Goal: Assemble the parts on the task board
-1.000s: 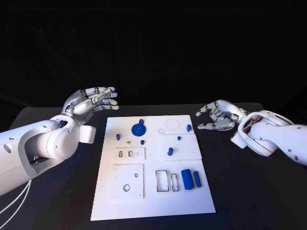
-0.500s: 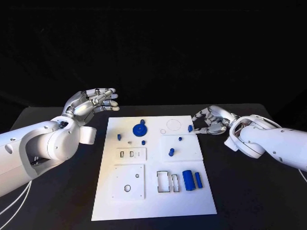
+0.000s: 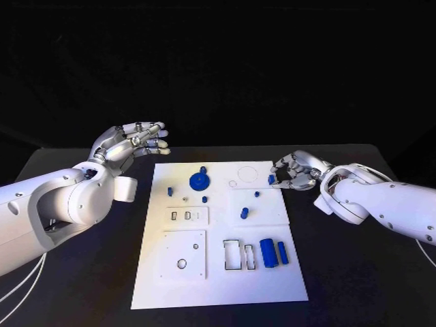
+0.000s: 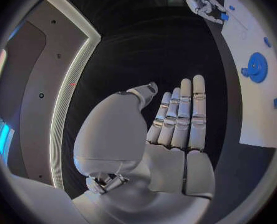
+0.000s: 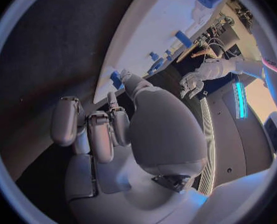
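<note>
The white task board lies in the middle of the black table. On it are a blue disc, several small blue pegs and a blue cylinder beside a blue bar. My right hand is at the board's far right edge, fingers half curled. Its thumb tip is against a small blue peg that stands there; the right wrist view shows this peg beside the thumb, with the other fingers apart from it. My left hand hangs open above the table, off the board's far left corner.
Rectangular cut-outs and a square plate with a hole sit in the board's near half. Bare black table lies on both sides of the board. The left wrist view shows the disc and my right hand.
My right hand has moved left from beside the board to its far right edge and come up against the small blue peg. The left hand has stayed where it was.
</note>
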You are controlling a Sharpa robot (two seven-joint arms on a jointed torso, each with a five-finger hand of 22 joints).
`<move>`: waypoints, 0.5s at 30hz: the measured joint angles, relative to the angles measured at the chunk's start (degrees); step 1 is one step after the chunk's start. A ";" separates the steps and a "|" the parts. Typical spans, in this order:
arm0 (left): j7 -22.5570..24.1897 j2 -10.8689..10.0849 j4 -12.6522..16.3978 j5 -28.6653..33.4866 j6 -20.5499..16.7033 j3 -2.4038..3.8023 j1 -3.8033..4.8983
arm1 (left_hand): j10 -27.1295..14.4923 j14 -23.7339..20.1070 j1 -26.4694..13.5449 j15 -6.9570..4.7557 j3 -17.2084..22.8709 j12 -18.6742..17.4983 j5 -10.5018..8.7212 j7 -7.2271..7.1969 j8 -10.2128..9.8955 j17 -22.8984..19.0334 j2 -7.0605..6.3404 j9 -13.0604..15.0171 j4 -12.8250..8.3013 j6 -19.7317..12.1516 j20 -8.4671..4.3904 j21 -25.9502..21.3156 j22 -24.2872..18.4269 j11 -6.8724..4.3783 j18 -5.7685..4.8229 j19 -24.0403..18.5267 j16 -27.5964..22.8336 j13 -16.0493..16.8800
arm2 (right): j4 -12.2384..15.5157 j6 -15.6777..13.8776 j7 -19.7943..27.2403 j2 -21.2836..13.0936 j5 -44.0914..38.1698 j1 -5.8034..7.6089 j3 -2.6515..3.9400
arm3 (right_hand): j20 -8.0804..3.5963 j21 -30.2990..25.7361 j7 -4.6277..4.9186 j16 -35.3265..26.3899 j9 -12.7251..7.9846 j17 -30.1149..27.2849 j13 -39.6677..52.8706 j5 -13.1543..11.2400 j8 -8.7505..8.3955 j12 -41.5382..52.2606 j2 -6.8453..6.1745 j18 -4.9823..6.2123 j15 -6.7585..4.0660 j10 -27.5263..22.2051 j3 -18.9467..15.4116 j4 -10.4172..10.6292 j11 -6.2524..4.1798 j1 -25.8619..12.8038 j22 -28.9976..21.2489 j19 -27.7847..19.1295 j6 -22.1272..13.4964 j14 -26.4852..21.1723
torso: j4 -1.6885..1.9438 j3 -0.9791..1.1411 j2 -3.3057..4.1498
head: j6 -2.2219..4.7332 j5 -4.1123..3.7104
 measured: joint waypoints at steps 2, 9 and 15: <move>0.00 0.00 0.00 0.00 0.01 0.00 0.00 | 0.00 0.00 0.00 0.00 0.00 0.00 0.00 0.00 0.00 0.00 0.00 0.00 0.00 0.00 0.00 0.00 0.00 0.00 0.00 0.00 0.00 0.00 | -0.13 -0.04 -0.23 0.08 -0.09 -0.02 0.00 | -0.18 0.00 -0.21 0.00 0.00 0.00 0.00 0.00 0.23 0.00 0.42 0.00 0.00 0.00 0.58 -0.04 0.00 0.06 0.01 0.18 0.37 0.00 | -0.01 0.04 0.02 | -0.07 0.04; 0.00 0.01 0.00 0.00 0.04 0.00 0.00 | 0.00 0.00 0.00 0.00 0.00 0.00 0.00 0.00 0.00 0.00 0.00 0.00 0.00 0.00 0.00 0.00 -0.01 0.00 0.00 0.00 0.00 0.00 | -0.31 -0.12 -0.68 0.40 -0.34 -0.08 0.01 | -0.38 0.43 -0.15 0.00 0.00 0.00 0.00 0.00 0.66 0.33 0.78 0.00 0.00 0.22 1.32 -0.05 -0.20 -0.29 0.40 0.38 1.33 0.00 | -0.07 0.10 0.02 | -0.30 0.17; -0.01 0.03 0.00 0.00 0.07 0.00 0.00 | 0.00 0.00 0.00 0.00 0.00 0.00 0.00 0.00 0.00 -0.01 0.00 0.00 0.00 0.00 0.00 0.00 -0.01 0.00 0.00 0.01 0.00 0.00 | -0.26 -0.12 -0.85 0.71 -0.43 -0.15 0.01 | -0.38 0.43 -0.33 0.00 0.01 0.00 -0.01 0.00 0.66 0.33 0.77 0.00 0.00 0.43 1.32 -0.05 -0.40 -0.29 0.54 0.38 1.51 0.00 | -0.10 0.12 0.01 | -0.51 0.36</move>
